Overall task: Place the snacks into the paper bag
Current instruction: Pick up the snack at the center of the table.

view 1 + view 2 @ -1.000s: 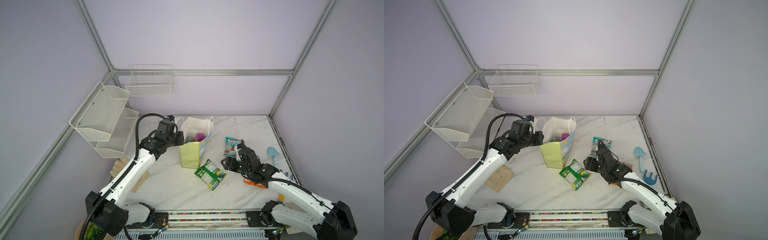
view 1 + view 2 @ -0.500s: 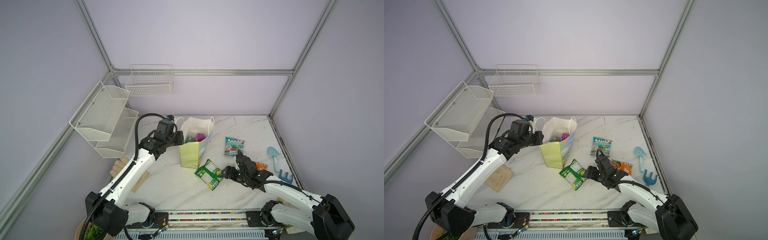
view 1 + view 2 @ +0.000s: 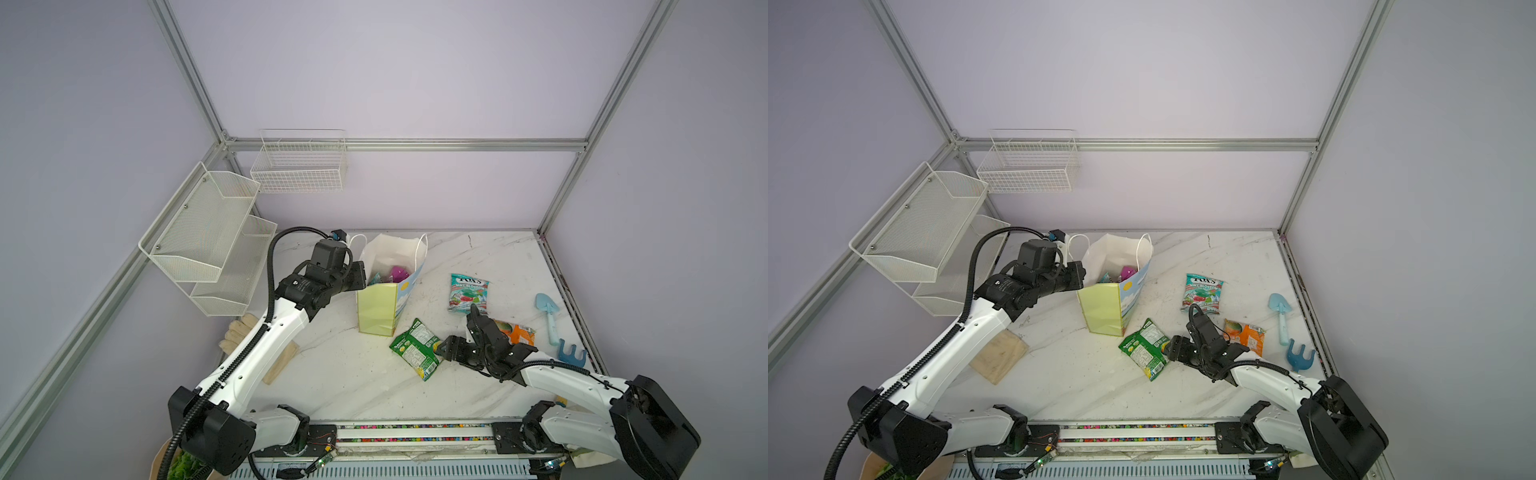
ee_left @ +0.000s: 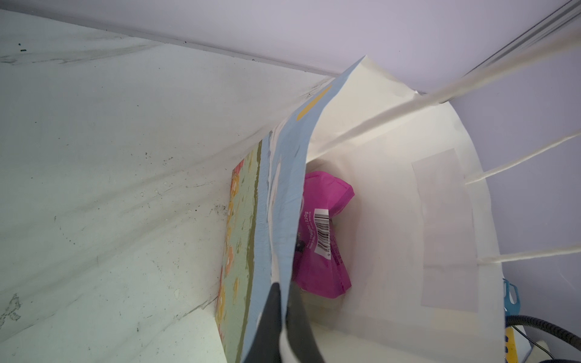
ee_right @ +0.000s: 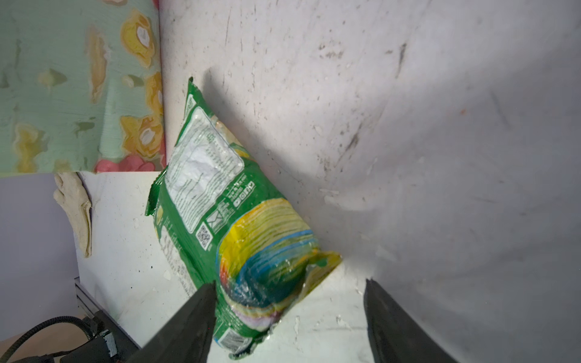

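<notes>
Pale lilac walls (image 3: 415, 83) close in three sides of a white marble desk (image 3: 353, 382). Wire baskets (image 3: 299, 166) hang at the 10 and 11 o'clock corner.

The paper bag (image 3: 376, 309) stands upright just toward 11 o'clock from the desk's middle, mouth open. A purple packet (image 4: 320, 251) and a teal packet (image 3: 376, 277) sit inside it. The left gripper (image 4: 285, 298) is pressed together on the bag's rim, pinching the printed wall from the 9 o'clock side.

At the bag's 5 o'clock, just beside its base, the green packet (image 3: 417, 349) lies flat. The right gripper (image 5: 289, 301) comes in low from 3 o'clock with its jaws spread wide, and the packet's near end lies between them.

The teal FOX'S packet (image 3: 468, 293) lies well apart at the bag's 3 o'clock. The orange packet (image 3: 517, 332) lies partly behind the right arm. A toy shovel (image 3: 548, 311) and a toy rake (image 3: 571, 353) crowd the 3 o'clock edge. Bare marble runs wide from 6 to 8 o'clock, and along the far 12 to 1 o'clock strip.
</notes>
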